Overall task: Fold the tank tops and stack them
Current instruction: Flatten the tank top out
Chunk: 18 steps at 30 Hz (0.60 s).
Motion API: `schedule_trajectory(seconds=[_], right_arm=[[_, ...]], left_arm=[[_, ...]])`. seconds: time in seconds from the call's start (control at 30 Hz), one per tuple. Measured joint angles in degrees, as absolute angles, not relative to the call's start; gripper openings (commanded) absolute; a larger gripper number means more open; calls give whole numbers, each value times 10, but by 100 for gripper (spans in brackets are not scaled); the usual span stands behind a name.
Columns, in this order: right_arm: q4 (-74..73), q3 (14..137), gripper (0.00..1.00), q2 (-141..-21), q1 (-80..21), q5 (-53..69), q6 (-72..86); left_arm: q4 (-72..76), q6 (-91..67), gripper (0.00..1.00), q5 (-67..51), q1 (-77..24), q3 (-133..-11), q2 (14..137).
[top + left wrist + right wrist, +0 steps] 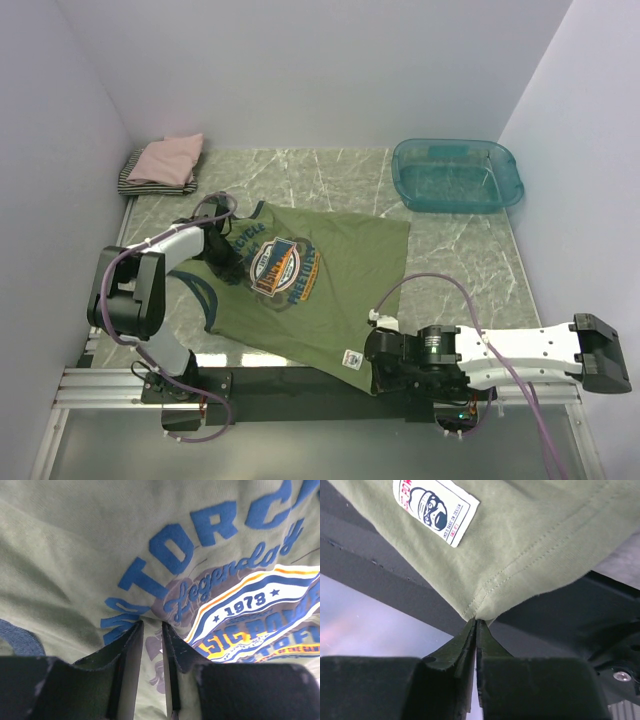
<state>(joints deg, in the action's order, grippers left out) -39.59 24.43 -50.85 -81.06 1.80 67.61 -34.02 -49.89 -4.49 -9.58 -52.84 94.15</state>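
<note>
Laying-out step, likely: right end effector (pixel 476 622) pinches the hem corner of the olive-green cloth tank top (pixel 345 300); left end effector (pixel 152 624), narrowly parted, sits on its chest; folding should follow.

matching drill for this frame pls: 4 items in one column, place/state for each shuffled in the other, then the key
Items
1. green tank top
2. pink top
3. tub
4. right gripper

Place or state
A. far right of the table
B. shut on a hem corner at the near edge
C. folded, lying on the striped top in the far left corner
D. spread out mid-table, chest print facing up

Pairs: 1-D, 2-C, 3-A, 4-B
</note>
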Motion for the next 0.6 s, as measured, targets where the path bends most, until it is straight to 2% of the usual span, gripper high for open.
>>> schedule_trajectory(seconds=[0.17,0.27,0.3,0.33,0.43,0.6], right_arm=[[-379,246,35,-535,-825,35,657],[-376,256,46,-548,-838,40,644],[-376,263,55,-546,-841,39,642],[-377,269,58,-542,-841,36,641],[-408,304,63,-516,-821,7,630],[-426,409,65,-494,-608,-46,563]], left_arm=[[-332,-505,31,-58,-84,-528,943],[-328,-504,36,-57,-84,-533,944],[-326,-503,39,-53,-84,-536,945],[-324,-502,40,-49,-84,-540,947],[-312,-494,45,-45,-78,-553,954],[-278,-476,52,-63,-74,-570,951]])
